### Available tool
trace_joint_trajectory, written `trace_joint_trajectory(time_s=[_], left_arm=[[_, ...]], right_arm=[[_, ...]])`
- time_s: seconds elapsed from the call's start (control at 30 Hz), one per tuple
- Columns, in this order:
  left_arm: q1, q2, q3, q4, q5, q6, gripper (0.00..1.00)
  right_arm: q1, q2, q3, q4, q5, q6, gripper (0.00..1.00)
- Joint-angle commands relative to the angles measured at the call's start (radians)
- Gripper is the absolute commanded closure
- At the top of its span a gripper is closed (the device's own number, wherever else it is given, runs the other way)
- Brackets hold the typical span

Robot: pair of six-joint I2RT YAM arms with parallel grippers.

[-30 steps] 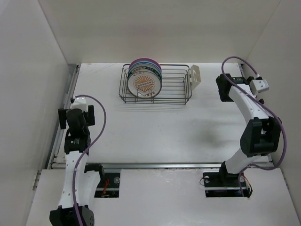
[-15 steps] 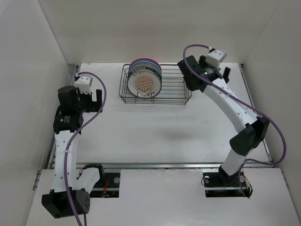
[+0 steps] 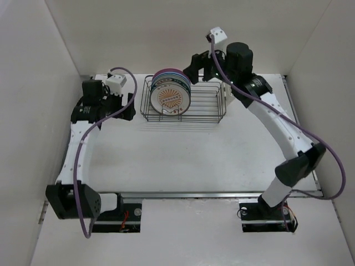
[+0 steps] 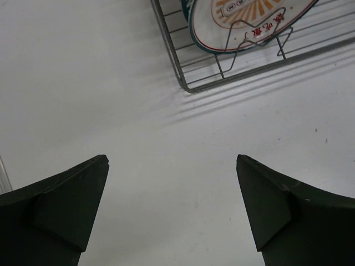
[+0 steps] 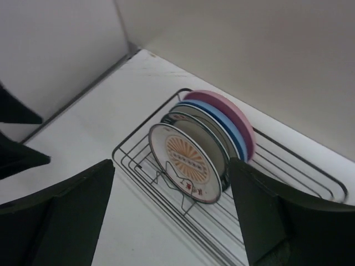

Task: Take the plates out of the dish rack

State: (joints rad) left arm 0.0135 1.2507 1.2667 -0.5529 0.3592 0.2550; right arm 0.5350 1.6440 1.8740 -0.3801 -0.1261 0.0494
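The dish rack point(image 3: 206, 105) stands at the back of the table. Several plates stand upright in its left half: the orange sunburst plate point(image 3: 170, 98) in front, then a dark-rimmed plate, a blue one and a pink one point(image 3: 172, 71). The right wrist view shows the sunburst point(image 5: 188, 163), dark-rimmed point(image 5: 206, 128), blue point(image 5: 227, 126) and pink point(image 5: 233, 113) plates. My right gripper point(image 3: 201, 71) is open, above the rack just right of the plates point(image 5: 171, 162). My left gripper point(image 3: 128, 106) is open and empty beside the rack's left end point(image 4: 172, 166); rack corner point(image 4: 191, 83) and sunburst plate point(image 4: 249, 22) lie ahead.
A cream cup point(image 3: 227, 93) hangs on the rack's right end, partly behind my right arm. White walls close in the back and both sides. A metal rail point(image 3: 83, 100) runs along the table's left edge.
Both arms have swung in toward the rack. The right gripper moved left from the right wall to above the rack. The left gripper moved up and right to the rack's left end.
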Motion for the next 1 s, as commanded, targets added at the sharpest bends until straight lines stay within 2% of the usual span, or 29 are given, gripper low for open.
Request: trace_joint_trajectory(time_s=[0.0,0.03,0.1,0.13,0.17,0.2,0.23,0.27,0.33,0.37,0.4,0.6,0.8,0.93,0.97], left_arm=[[-0.035,0.085,0.124,-0.091,0.053,0.035,0.00],[-0.035,0.158,0.204,-0.114,0.063,0.035,0.00],[-0.035,0.251,0.308,-0.209,0.073,0.035,0.04],[-0.035,0.301,0.366,-0.244,0.073,0.035,0.09],[-0.035,0.405,0.484,-0.280,0.087,0.035,0.14],[-0.035,0.456,0.540,-0.310,0.087,0.026,0.20],[-0.035,0.504,0.586,-0.346,0.099,0.009,0.30],[-0.035,0.544,0.649,-0.346,0.099,-0.011,0.36],[-0.035,0.624,0.662,-0.290,0.089,-0.071,0.48],[-0.035,0.653,0.640,-0.262,0.089,-0.080,0.57],[-0.044,0.664,0.628,-0.213,0.077,-0.103,0.59],[-0.083,0.748,0.619,-0.143,0.008,-0.149,0.59],[-0.115,0.832,0.654,-0.134,-0.002,-0.189,0.61],[-0.115,0.877,0.663,-0.125,-0.025,-0.214,0.76],[-0.115,0.886,0.674,-0.134,-0.025,-0.223,0.86]], right_arm=[[-0.026,0.151,0.065,-0.014,-0.294,-0.049,0.14],[-0.026,0.186,0.065,0.004,-0.294,-0.049,0.20],[-0.026,0.218,0.074,0.014,-0.285,-0.049,0.24],[-0.026,0.235,0.086,0.024,-0.270,-0.062,0.28],[-0.026,0.270,0.105,0.024,-0.261,-0.062,0.39],[-0.026,0.286,0.114,0.024,-0.248,-0.075,0.45],[-0.026,0.302,0.114,0.024,-0.238,-0.088,0.50],[-0.026,0.316,0.128,0.024,-0.210,-0.088,0.52],[-0.026,0.362,0.139,0.035,-0.188,-0.112,0.52],[-0.026,0.393,0.154,0.035,-0.166,-0.112,0.52],[-0.026,0.407,0.168,0.026,-0.155,-0.123,0.52],[-0.026,0.470,0.189,0.026,-0.092,-0.123,0.57],[-0.026,0.461,0.182,0.024,-0.081,-0.134,0.57],[-0.035,0.488,0.194,0.024,-0.024,-0.134,0.57],[-0.035,0.500,0.194,0.024,-0.024,-0.134,0.57]])
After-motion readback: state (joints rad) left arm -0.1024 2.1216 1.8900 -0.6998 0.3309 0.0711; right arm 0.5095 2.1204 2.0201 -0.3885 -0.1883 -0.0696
